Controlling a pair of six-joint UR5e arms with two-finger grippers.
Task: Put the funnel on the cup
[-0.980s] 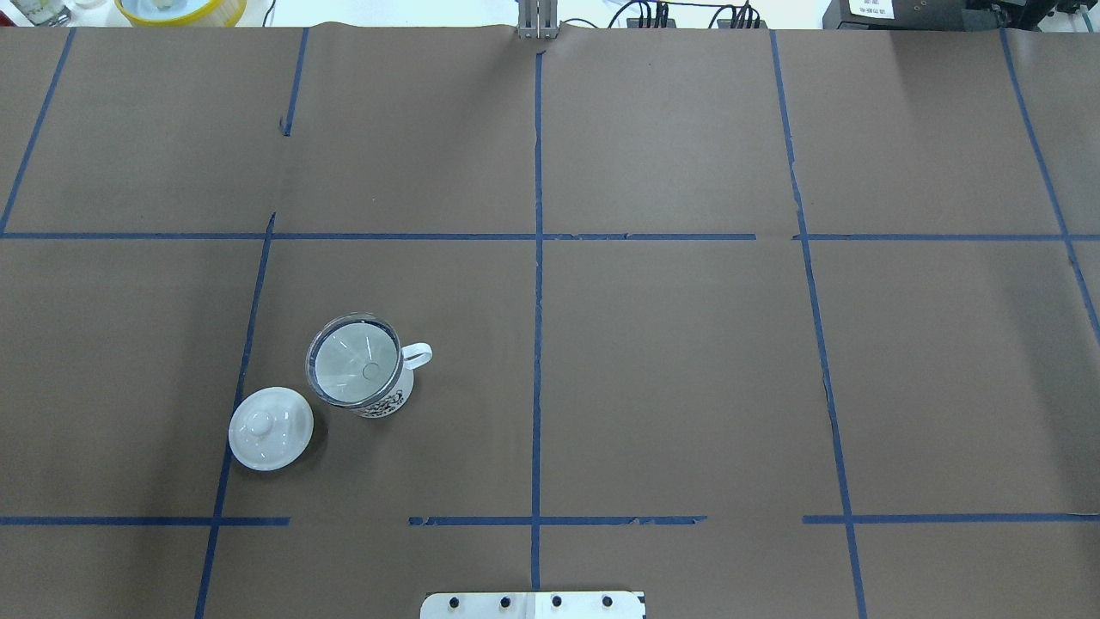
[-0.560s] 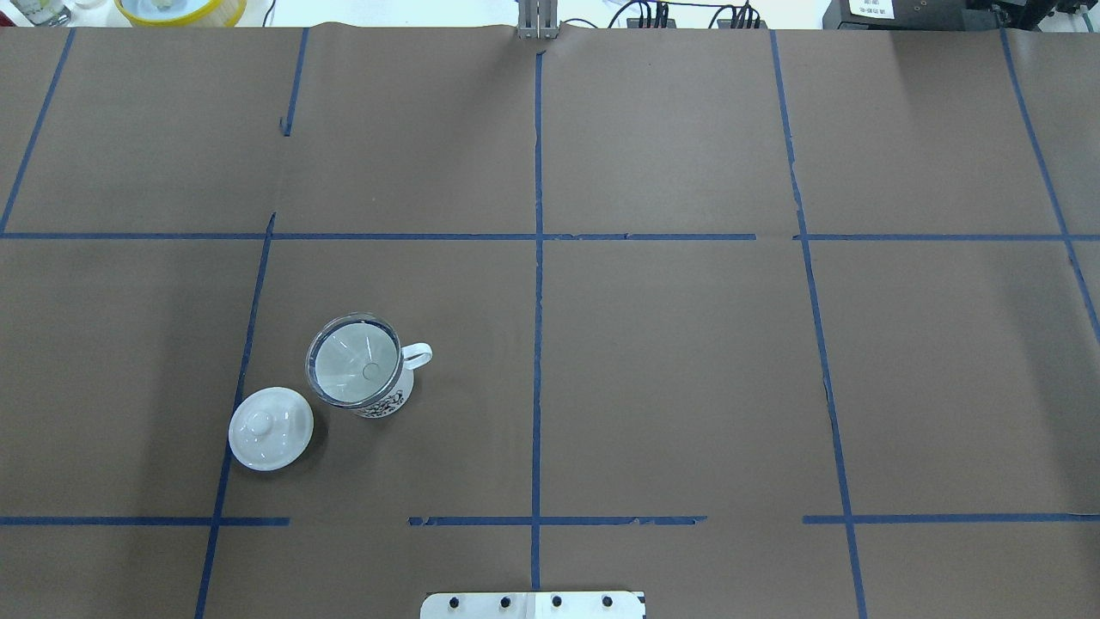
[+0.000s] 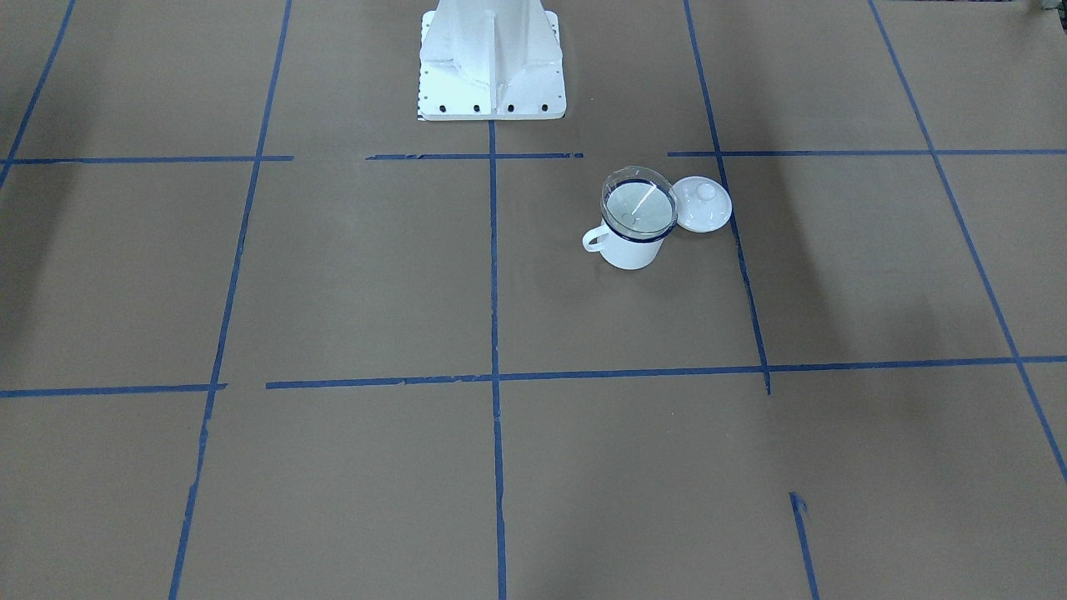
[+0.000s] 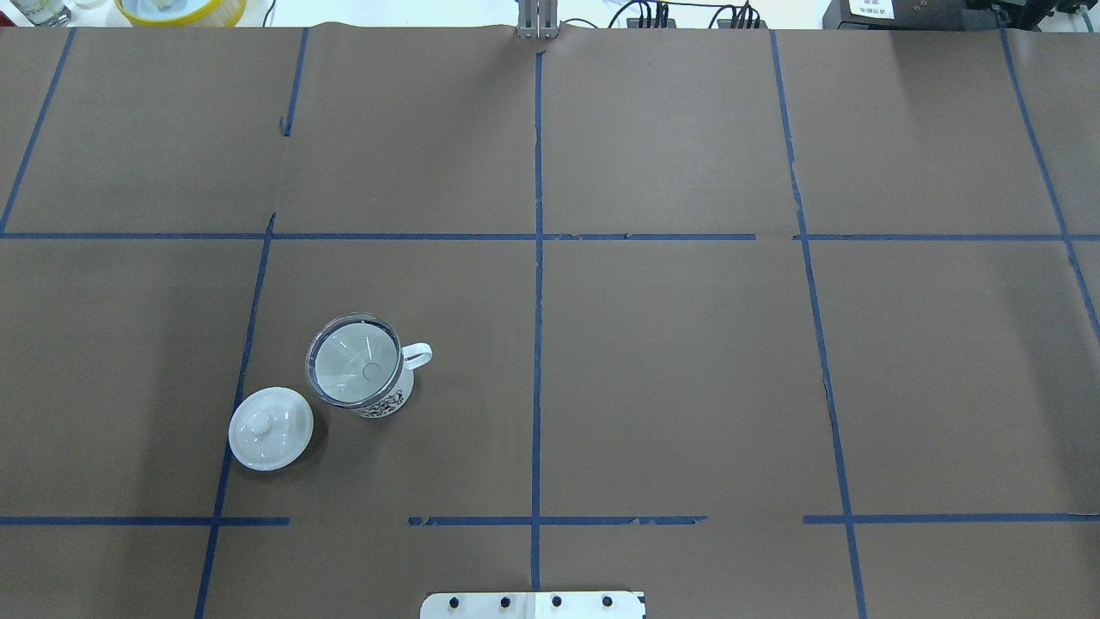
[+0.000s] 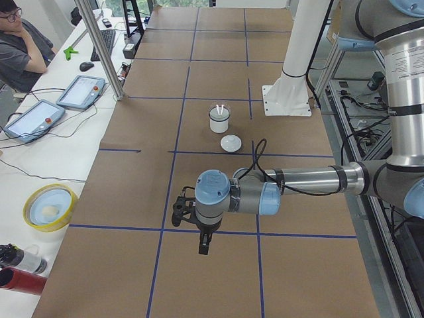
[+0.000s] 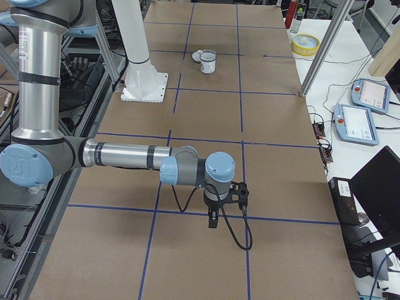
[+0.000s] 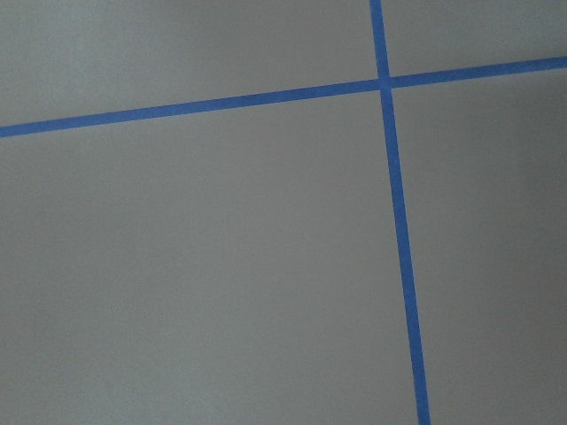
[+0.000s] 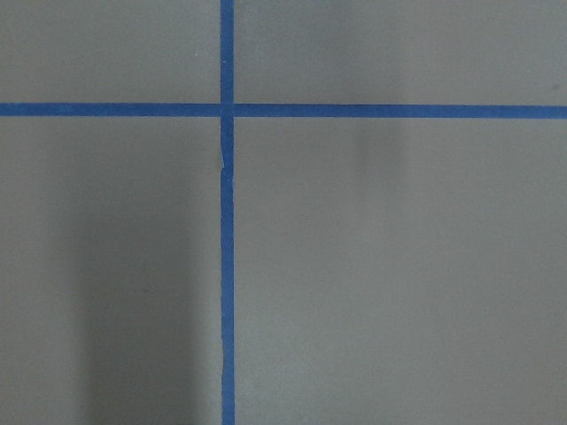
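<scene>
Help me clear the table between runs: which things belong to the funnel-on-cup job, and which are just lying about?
Job: funnel, already seated in the cup.
Lying about: white knobbed lid beside the cup; yellow-rimmed bowl and teach pendants off the brown paper.

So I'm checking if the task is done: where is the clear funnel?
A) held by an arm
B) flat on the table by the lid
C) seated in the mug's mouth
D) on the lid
C: the funnel sits in the cup's mouth, the lid beside it.
</scene>
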